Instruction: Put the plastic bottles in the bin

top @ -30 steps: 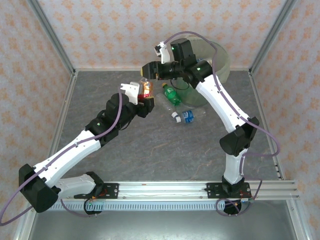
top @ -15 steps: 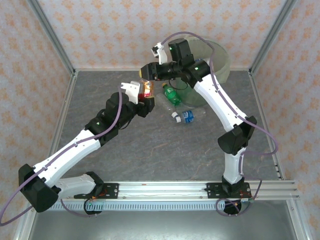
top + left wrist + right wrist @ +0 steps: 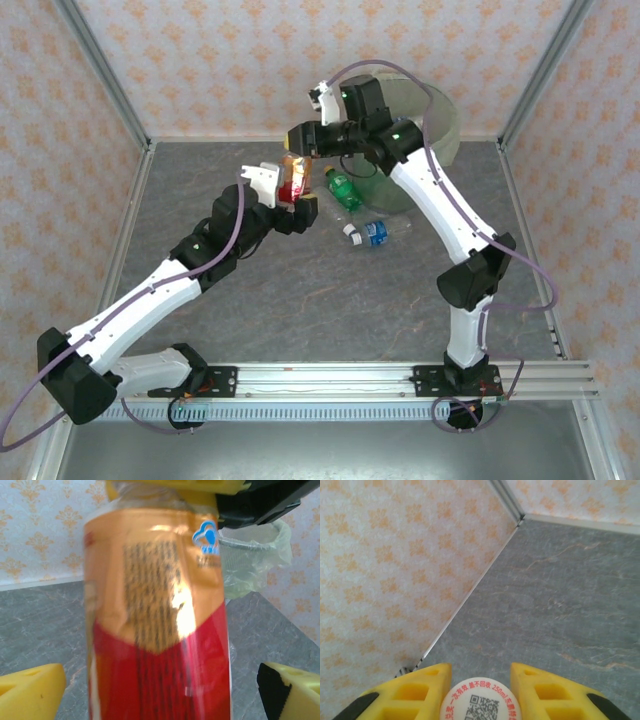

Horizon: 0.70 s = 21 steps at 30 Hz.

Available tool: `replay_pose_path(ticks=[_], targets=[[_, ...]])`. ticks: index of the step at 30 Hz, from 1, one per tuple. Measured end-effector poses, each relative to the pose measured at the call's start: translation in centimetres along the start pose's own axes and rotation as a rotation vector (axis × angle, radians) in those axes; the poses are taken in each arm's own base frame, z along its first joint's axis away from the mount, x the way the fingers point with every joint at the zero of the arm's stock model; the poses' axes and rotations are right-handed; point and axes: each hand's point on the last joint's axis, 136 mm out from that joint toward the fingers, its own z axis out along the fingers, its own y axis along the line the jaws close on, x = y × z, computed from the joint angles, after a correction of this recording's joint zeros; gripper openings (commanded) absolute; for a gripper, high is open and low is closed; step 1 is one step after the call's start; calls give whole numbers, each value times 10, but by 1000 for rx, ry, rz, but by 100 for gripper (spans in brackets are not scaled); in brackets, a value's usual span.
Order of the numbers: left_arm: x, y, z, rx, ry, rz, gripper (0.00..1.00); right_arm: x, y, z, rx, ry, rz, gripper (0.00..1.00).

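Handover stage, top and wrist views. The red-and-orange-labelled bottle [image 3: 292, 178] hangs upright above the tabletop [image 3: 300, 310], near its far edge and left of the bin [image 3: 447, 112], which stands in the far right corner. Your right hand [image 3: 298, 140] is clenched on the bottle's top, with its yellow fingers [image 3: 420, 690] on either side of the white cap [image 3: 480, 702]. Your left hand [image 3: 288, 195] is released, its fingertips [image 3: 30, 690] standing clear of the label on both sides. Judged step: the bottle is passing to the right arm for delivery. The next move calls for you to carry it right, over the bin's rim, and let go there, drawing the left arm clear first. A green bottle [image 3: 343, 188] and a blue-labelled bottle [image 3: 372, 233] lie on the tabletop just before the bin, not yet binned
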Motion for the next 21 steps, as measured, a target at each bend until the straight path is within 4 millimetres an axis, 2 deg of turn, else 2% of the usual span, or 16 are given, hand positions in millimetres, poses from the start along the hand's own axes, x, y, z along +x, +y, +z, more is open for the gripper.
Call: replay_pose_path(ticks=[4,12,17,21], targets=[[-8,2,-7,-9,-27,-20,99,-29,-21,-29,67,-106,24,31],[-19,4,-18,-20,-67,-58,99,-94,-98,-124,339,-402,120,31],[-19,5,-18,-26,-69,-70,99,-112,-142,-172,548,-548,156,31],[-19,5,-18,-25,-69,-81,99,-123,-163,-197,697,-642,148,31]])
